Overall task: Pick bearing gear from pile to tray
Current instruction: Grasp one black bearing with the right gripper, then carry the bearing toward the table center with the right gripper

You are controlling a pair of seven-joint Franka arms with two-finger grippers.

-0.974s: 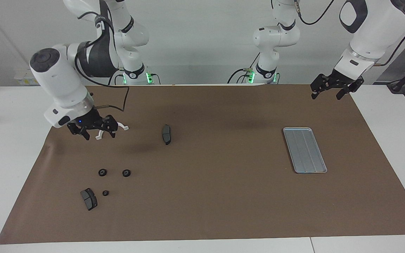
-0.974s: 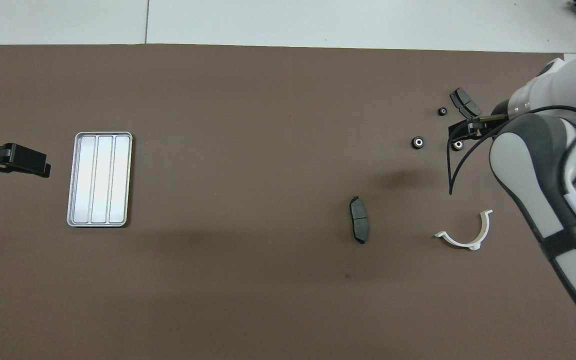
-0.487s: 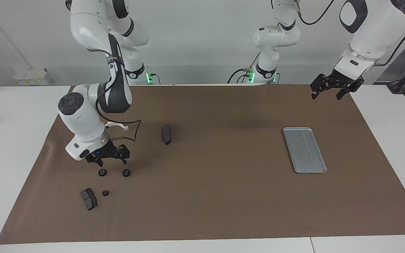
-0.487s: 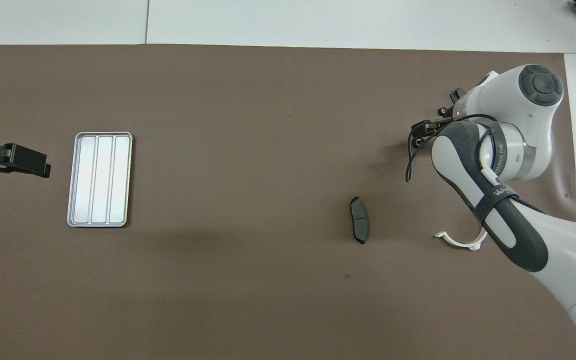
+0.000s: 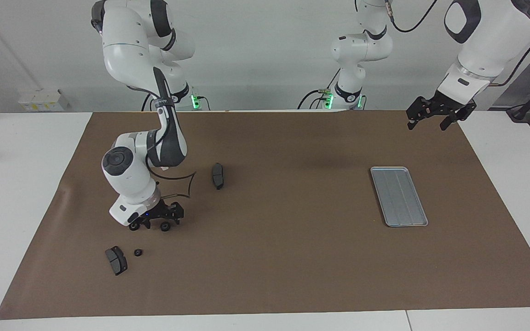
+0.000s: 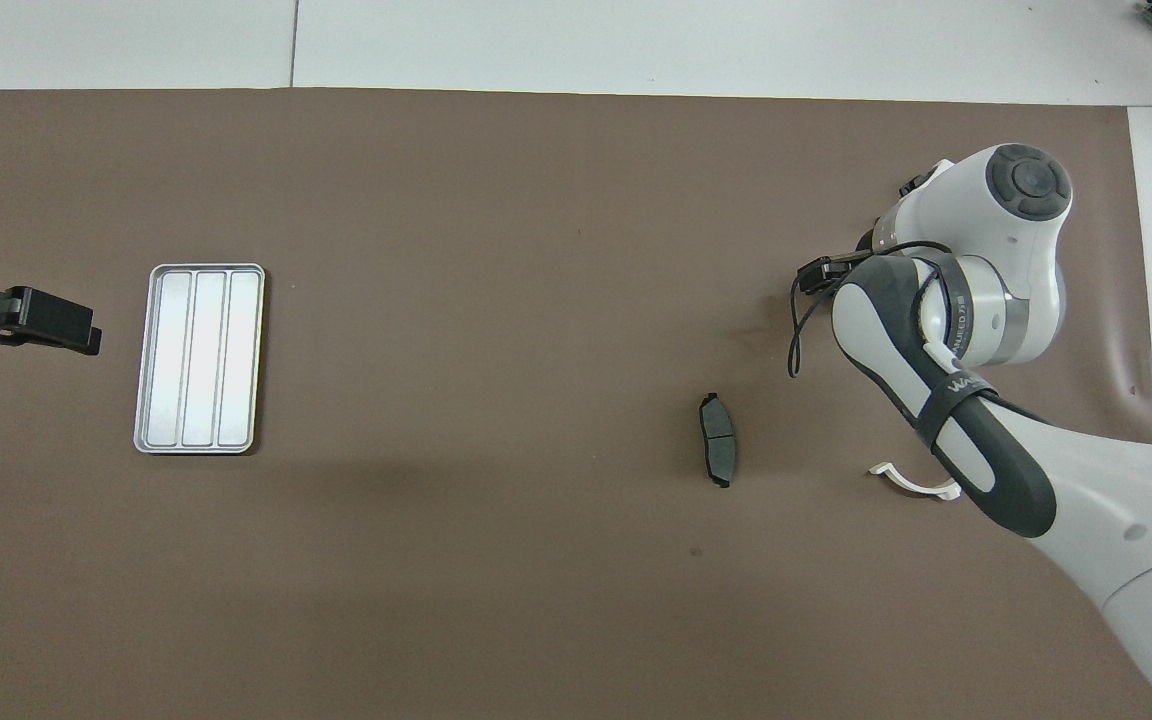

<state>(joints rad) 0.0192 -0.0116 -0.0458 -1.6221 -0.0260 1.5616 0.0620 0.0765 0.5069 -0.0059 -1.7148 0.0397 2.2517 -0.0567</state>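
The pile lies toward the right arm's end of the brown mat. Two black bearing gears point(image 5: 165, 226) point(image 5: 133, 226) sit side by side, and a smaller gear point(image 5: 138, 252) lies farther from the robots beside a dark curved pad point(image 5: 116, 260). My right gripper point(image 5: 163, 222) is down at the mat, open, its fingers straddling the first gear. In the overhead view the right arm hides the gears. The silver ridged tray point(image 5: 398, 196) point(image 6: 199, 358) holds nothing. My left gripper point(image 5: 433, 116) point(image 6: 86, 335) waits open in the air beside the tray.
A second dark pad point(image 5: 218, 175) point(image 6: 718, 453) lies alone nearer the middle of the mat. A white half-ring bracket point(image 6: 911, 484) shows partly under the right arm. The brown mat point(image 5: 283, 257) covers most of the white table.
My right gripper has moved away from the white bracket and come down onto the pair of gears. The left arm has not moved.
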